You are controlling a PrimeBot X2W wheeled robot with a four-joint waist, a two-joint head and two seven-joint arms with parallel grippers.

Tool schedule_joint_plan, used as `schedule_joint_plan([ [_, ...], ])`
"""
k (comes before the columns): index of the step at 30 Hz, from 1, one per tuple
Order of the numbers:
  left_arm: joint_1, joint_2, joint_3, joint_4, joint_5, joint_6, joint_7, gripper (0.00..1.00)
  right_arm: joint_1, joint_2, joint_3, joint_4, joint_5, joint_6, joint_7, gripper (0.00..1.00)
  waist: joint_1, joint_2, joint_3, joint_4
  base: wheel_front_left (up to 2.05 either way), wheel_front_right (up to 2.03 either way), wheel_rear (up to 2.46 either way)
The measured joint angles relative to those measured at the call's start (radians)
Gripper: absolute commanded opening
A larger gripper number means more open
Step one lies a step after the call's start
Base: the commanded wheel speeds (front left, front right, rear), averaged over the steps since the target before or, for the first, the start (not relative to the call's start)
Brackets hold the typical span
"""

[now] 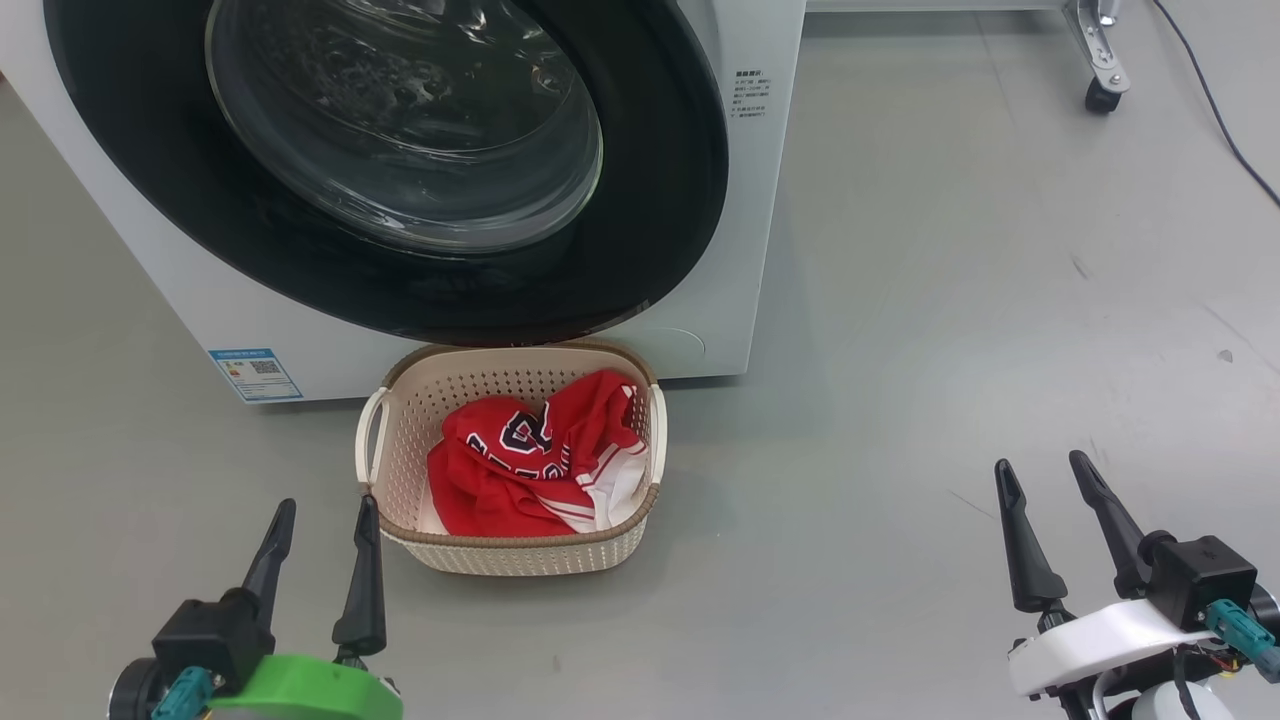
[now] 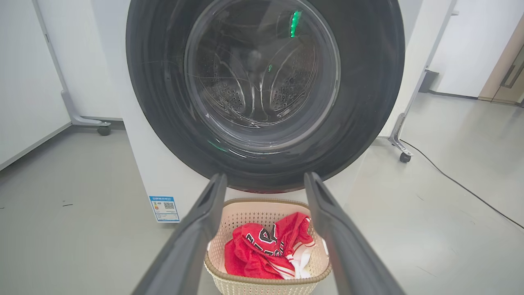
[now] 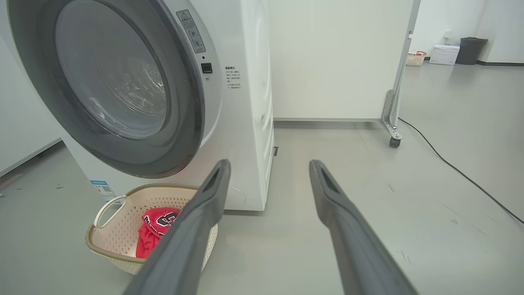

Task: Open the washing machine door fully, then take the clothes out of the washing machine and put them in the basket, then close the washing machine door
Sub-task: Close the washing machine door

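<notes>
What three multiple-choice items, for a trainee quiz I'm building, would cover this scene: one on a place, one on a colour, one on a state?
1. Where does the red jersey lie? A in the drum; B in the cream basket; C on the bare floor.
2. What colour are the basket's handles? A white; B blue; C black.
3. How does the left gripper stand? A shut on the jersey; B shut on a handle; C open and empty.
Answers: 1 B, the jersey lies inside the basket's walls; 2 A, both side loops show white; 3 C, its fingers stand apart with nothing between them.
</notes>
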Motion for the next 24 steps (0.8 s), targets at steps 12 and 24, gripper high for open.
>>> schedule_joint_plan([
  [12, 0.014, -0.024, 0.018, 0.013, 0.018, 0.001, 0.000, 1.00, 0.000, 0.003, 0.006, -0.003, 0.000, -0.006, 0.000, 1.00, 0.0000, 0.0000, -0.010, -0.008, 0.00, 0.00, 0.00],
  [24, 0.014, -0.036, 0.026, 0.012, 0.046, 0.002, -0.001, 1.00, 0.001, 0.008, 0.004, -0.011, 0.000, -0.012, 0.001, 0.00, 0.0000, 0.0000, -0.012, -0.012, 0.00, 0.00, 0.00],
])
